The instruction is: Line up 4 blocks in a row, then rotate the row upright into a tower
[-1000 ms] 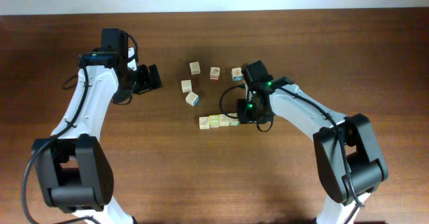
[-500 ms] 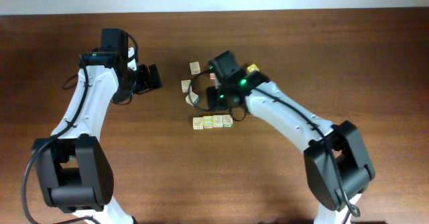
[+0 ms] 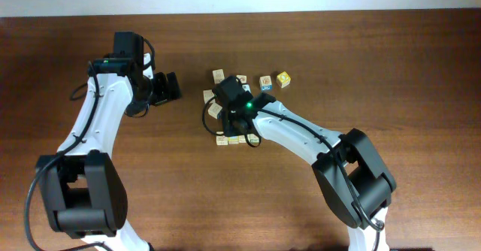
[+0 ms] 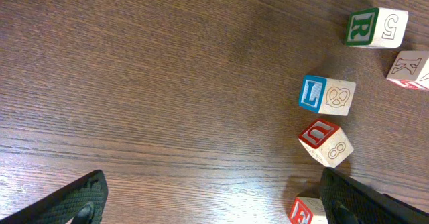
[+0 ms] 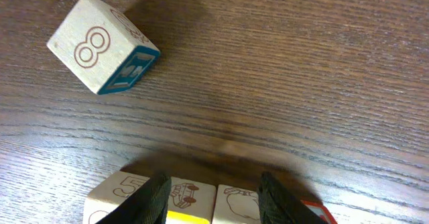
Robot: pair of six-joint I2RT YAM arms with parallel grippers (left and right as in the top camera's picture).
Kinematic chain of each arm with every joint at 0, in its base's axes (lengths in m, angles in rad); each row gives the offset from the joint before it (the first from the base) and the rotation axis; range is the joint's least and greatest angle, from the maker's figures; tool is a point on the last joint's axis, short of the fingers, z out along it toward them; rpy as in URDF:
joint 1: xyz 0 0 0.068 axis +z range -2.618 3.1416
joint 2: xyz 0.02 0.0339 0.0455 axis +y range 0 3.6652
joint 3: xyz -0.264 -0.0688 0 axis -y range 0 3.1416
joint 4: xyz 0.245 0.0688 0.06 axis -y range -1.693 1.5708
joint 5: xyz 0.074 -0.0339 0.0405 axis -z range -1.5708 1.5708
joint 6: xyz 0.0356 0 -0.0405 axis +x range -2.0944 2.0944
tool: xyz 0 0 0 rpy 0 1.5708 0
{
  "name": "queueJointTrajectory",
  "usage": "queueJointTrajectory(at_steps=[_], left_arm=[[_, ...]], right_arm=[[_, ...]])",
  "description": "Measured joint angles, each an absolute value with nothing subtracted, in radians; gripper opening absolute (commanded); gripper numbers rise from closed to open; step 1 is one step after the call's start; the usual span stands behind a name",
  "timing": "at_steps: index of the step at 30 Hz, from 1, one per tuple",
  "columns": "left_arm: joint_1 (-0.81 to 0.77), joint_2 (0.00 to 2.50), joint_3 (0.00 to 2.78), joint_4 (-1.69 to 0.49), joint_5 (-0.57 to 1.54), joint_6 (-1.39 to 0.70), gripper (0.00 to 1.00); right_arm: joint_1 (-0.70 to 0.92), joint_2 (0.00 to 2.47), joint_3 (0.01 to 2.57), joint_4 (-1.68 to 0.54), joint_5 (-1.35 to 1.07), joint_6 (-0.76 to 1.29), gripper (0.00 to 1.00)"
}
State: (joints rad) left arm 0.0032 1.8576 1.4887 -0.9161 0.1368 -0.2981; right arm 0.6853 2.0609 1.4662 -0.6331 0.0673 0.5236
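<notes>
Pale wooden blocks point(image 3: 218, 76) with printed faces: nine or ten counted from overhead, where the right arm point(image 3: 301, 134) covers part of the cluster. Four of them form a row point(image 3: 222, 139), side by side and touching. The rest are loose singles scattered beyond it on the dark wooden table point(image 3: 376, 55). Grippers: two. The right gripper point(image 5: 213, 196) hangs directly over the row with its fingers parted. Two row blocks show between the fingers, and another lies just outside each finger. Whether either finger touches wood cannot be told. Ahead of this gripper and off to one side is one 8 block point(image 5: 100, 43), blue-faced, turned askew and well apart from the row. The left gripper point(image 3: 173, 86) has its jaws spread wide, holding nothing, over bare table. All five blocks in its wrist view lie to one side. The green R block point(image 4: 375, 27) and K block point(image 4: 410, 68) are farthest ahead. The blue L block point(image 4: 326, 94) and red U block point(image 4: 325, 142) are nearer. One red-marked block point(image 4: 305, 212) sits just beside a fingertip point(image 4: 365, 200).
</notes>
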Motion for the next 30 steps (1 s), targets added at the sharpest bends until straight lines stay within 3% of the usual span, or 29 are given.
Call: queueJointTrajectory(at_steps=[22,26,30], left_arm=[[0.003,1.858,1.489,-0.916,0.137,-0.298,0.99],[0.003,1.858,1.489,-0.915,0.137,-0.298,0.99],[0.003,1.858,1.489,-0.902,0.138,-0.299,0.99]], right_arm=[[0.685,2.062,1.473,-0.653,0.059,0.487,0.44],[0.643,2.034,1.741,-0.96,0.048,0.437,0.43],[0.391,1.923,1.891,-1.246,-0.161,0.281,0.38]])
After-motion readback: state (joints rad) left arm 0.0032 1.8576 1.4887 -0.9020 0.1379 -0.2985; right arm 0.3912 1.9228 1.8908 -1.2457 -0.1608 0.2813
